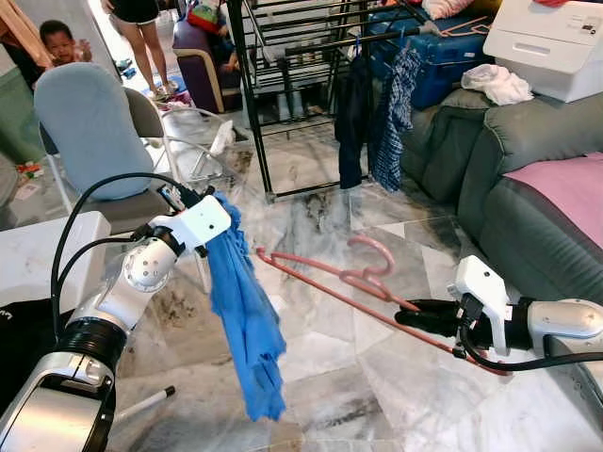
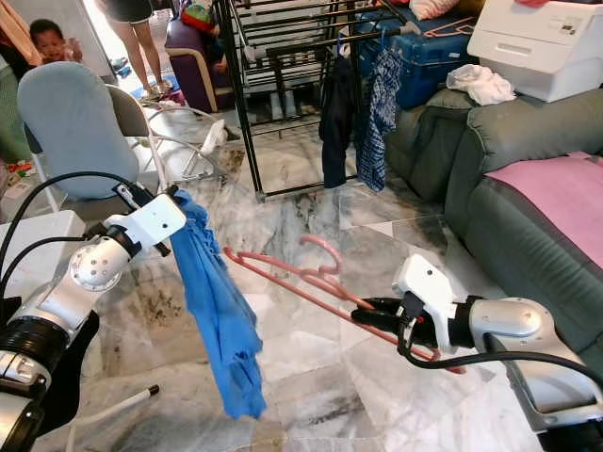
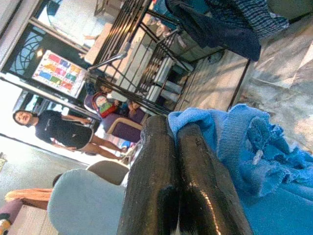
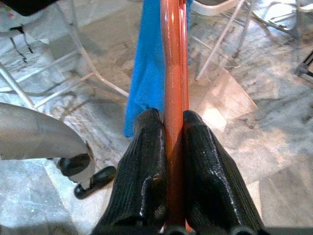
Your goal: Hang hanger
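I have the right gripper (image 1: 407, 314) clenched on the pink hanger (image 1: 353, 275), pinching one of its thin bars between the fingers (image 4: 146, 161); the hanger juts out from it, tilted over the marble floor (image 1: 320, 386), hook uppermost and pointing away from me. The left gripper (image 1: 193, 200) is clamped on the top edge of a blue cloth (image 1: 247, 320), which hangs straight down just beside the hanger's far tip; I cannot tell whether the two touch.

My read is that the cloth must go onto the hanger before anything reaches the black drying rack (image 1: 283, 56), which stands well apart, beyond the floor, with dark garments (image 1: 377, 104) already hung on it. To do this well I would keep the hanger bar level and steady, bring the cloth's held edge over the free end, and let the drape fall on both sides before releasing. The thin bar may twist in the grip, so slow wrist moves seem wise.

People are near the chairs (image 1: 89, 132) behind; I would keep the arms' sweep away from them.

No brand or readable writing is legible; a coloured poster (image 3: 61, 73) in the left wrist view is too blurred to read.
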### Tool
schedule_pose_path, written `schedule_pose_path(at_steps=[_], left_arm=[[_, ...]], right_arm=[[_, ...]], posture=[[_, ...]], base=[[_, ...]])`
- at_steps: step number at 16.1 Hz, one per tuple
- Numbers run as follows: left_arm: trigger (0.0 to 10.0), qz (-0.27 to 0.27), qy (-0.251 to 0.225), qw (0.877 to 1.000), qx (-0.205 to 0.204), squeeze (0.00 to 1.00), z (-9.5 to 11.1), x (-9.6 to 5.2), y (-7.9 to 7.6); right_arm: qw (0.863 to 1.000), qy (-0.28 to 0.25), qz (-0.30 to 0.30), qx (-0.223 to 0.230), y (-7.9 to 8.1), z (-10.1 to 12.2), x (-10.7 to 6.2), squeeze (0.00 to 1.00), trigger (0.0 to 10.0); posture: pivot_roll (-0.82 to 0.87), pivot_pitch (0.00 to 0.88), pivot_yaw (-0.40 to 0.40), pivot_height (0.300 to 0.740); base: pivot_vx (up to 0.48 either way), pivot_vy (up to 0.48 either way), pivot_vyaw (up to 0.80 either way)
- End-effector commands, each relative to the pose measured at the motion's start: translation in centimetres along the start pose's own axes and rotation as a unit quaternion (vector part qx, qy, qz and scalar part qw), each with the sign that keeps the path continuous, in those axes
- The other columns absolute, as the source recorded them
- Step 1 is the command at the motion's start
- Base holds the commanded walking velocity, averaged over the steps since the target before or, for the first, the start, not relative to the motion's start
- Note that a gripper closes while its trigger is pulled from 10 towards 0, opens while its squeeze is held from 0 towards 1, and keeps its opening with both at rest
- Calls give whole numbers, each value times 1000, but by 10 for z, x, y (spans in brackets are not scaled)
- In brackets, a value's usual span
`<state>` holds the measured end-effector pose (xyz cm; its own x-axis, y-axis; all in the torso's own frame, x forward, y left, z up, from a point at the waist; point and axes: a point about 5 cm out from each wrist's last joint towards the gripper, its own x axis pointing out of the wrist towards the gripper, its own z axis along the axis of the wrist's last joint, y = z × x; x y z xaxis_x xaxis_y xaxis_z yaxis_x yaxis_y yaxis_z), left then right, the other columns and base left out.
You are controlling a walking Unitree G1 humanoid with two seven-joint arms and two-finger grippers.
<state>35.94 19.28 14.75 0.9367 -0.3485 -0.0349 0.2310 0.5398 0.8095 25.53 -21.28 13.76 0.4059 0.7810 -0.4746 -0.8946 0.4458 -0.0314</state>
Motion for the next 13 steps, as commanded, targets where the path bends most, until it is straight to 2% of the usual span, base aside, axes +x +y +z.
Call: schedule_pose_path(at_steps=[1, 3, 5, 6, 8, 13], left_arm=[[10000, 9, -17, 1000, 6, 0, 6, 3, 11], [10000, -6, -53, 999, -7, 0, 14, 3, 8], [10000, -24, -62, 998, -13, 0, 15, 1, 5], [10000, -32, -51, 998, -7, 0, 11, -1, 3], [10000, -47, -15, 999, -21, 0, -2, -3, -2], [10000, -86, 13, 996, -21, 0, -11, -6, -16]], right_arm=[[1000, -8, 12, -12, 2, 8, -3, 0, 10000], [1000, -9, 0, -17, -1, 9, -2, 0, 10000], [1000, -11, 0, -19, -1, 11, -2, 0, 10000], [1000, -13, -2, -23, -1, 12, -2, 0, 10000], [999, -33, 0, -30, -2, 23, -1, 0, 10000], [998, -38, 5, -43, -1, 27, -1, 0, 10000]], posture=[[-154, 0, 99, 740], [-154, 0, 97, 740], [-150, 0, 94, 740], [-150, 0, 94, 740], [-152, 0, 94, 740], [-157, 0, 95, 740]], base=[[0, 0, 0], [0, 0, 0], [0, 0, 0], [0, 0, 0], [0, 0, 0], [0, 0, 0]])
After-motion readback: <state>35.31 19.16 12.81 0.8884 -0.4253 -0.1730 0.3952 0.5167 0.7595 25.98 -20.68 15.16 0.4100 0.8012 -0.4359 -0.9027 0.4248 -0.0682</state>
